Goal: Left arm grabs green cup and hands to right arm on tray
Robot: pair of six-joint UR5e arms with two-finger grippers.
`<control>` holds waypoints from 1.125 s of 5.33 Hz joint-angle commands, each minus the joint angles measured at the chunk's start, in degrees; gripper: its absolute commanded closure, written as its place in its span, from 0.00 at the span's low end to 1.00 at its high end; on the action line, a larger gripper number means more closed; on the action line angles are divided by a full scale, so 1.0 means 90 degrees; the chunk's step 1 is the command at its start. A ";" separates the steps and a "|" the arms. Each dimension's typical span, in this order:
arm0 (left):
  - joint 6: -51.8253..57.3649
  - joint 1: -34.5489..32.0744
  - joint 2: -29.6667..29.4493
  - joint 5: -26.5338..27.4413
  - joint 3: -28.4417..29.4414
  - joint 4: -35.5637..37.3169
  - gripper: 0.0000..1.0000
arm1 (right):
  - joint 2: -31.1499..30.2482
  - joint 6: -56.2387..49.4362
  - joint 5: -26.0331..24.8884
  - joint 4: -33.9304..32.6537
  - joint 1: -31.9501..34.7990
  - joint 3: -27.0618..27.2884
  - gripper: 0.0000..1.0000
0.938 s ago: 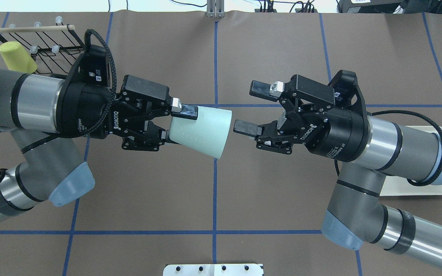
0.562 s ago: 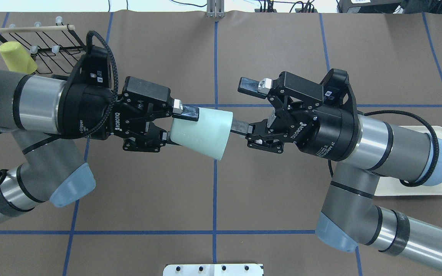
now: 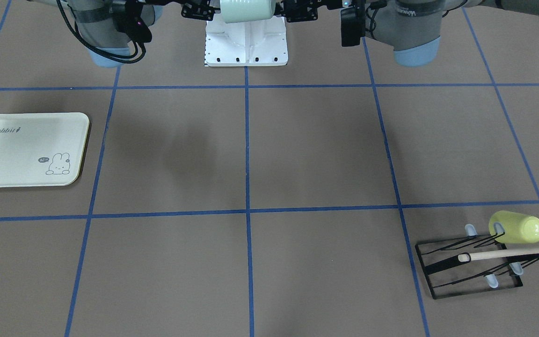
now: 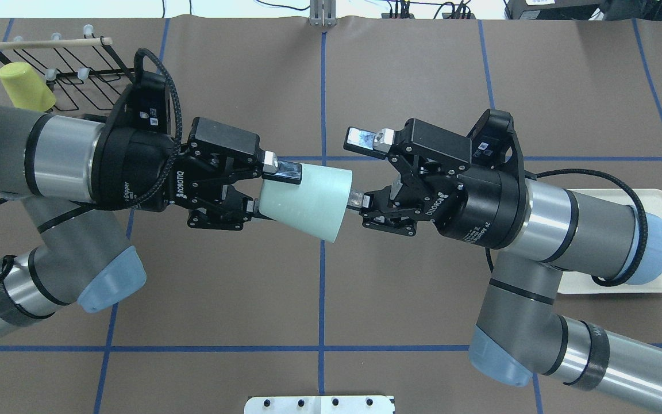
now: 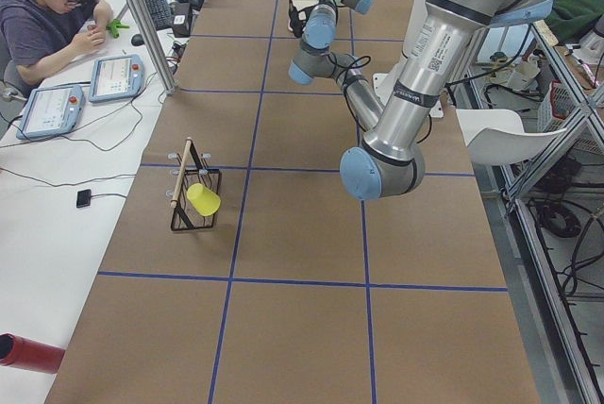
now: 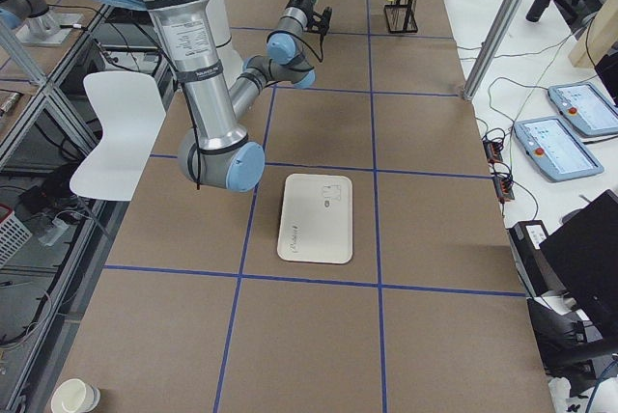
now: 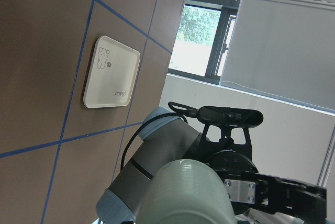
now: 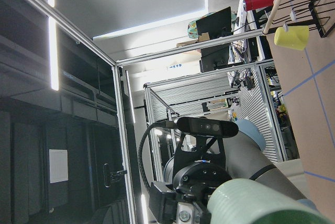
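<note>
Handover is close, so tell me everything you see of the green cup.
The green cup is a smooth, pale mint plastic tumbler, handleless and tapered. It is held sideways in mid-air, narrow base clamped by the left gripper, wide mouth toward the open right gripper, one of whose fingers reaches its rim.

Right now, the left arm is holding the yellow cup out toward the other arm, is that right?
Not quite: the left tool holds the green cup out toward the other arm. The yellow cup is on the wire rack, per the overhead view.
</note>
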 commanded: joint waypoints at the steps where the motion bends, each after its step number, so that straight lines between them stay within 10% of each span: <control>1: -0.0014 0.0004 -0.0044 0.0000 -0.0019 0.0024 1.00 | -0.0011 -0.0102 0.0019 -0.0058 -0.0040 0.0010 0.03; 3: -0.0005 0.0004 -0.0054 0.0000 -0.0010 0.0024 1.00 | -0.0001 -0.0180 0.0019 -0.0156 -0.0040 0.0030 0.16; 4: 0.0005 0.0004 -0.0054 0.0000 0.0000 0.0034 1.00 | 0.0008 -0.0180 0.0048 -0.0156 -0.0040 0.0030 0.62; 6: 0.0015 0.0004 -0.0054 0.0000 -0.0009 0.0034 0.95 | -0.0040 -0.0190 0.0088 -0.0156 -0.0040 0.0030 1.00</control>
